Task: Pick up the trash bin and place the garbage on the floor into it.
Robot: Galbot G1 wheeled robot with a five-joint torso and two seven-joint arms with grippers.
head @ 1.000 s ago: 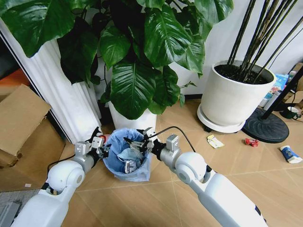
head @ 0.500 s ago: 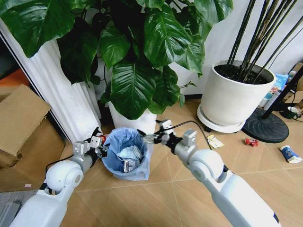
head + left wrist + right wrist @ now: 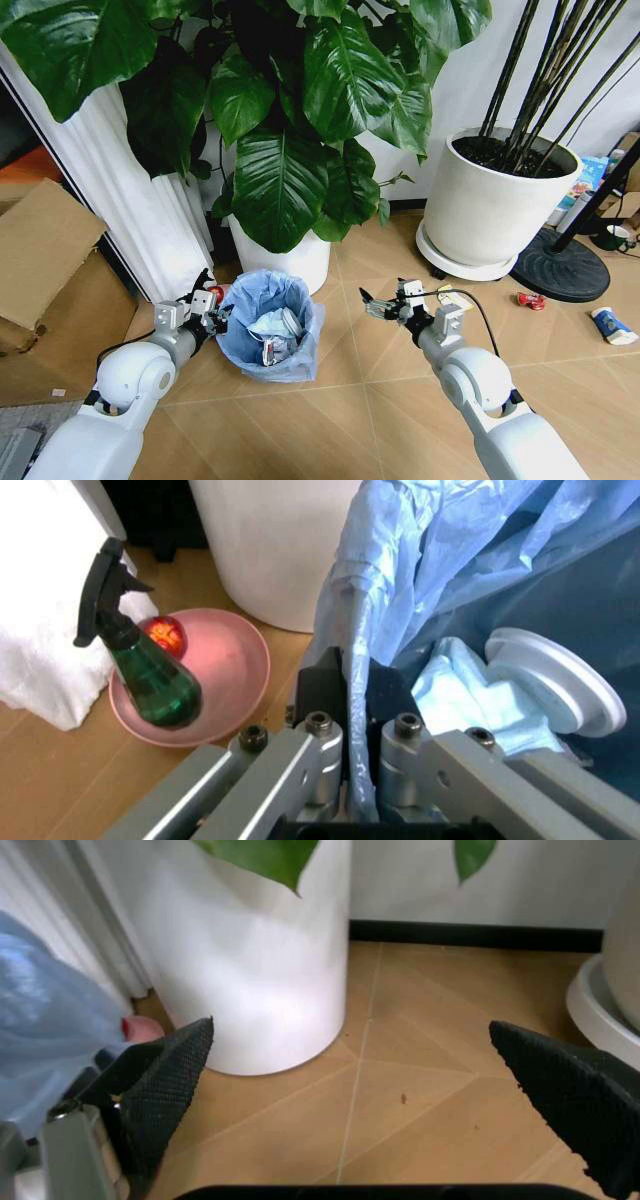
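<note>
The trash bin (image 3: 268, 328), lined with a crinkly blue bag, stands on the floor (image 3: 380, 400) before the white pot. My left gripper (image 3: 211, 306) is shut on its near-left rim; in the left wrist view the fingers (image 3: 325, 684) pinch the bag and rim (image 3: 352, 641). A white lid (image 3: 545, 681) and crumpled paper lie inside the bin. My right gripper (image 3: 384, 304) hangs open and empty to the right of the bin, its pads (image 3: 165, 1080) spread wide over bare floor. Garbage lies farther right: a yellow-white wrapper (image 3: 455, 298), a red packet (image 3: 531, 300), a blue-white packet (image 3: 612, 327).
A white pot (image 3: 290, 262) with a big leafy plant stands just behind the bin. A larger white pot (image 3: 495, 205) and a black round stand base (image 3: 560, 268) are at the right. A green spray bottle (image 3: 150, 682) stands on a pink dish (image 3: 225, 667) beside the bin. Cardboard boxes (image 3: 45, 270) sit left.
My right gripper has pulled away from above the bin and swung to the right, open. The left gripper has stayed on the bin's rim.
</note>
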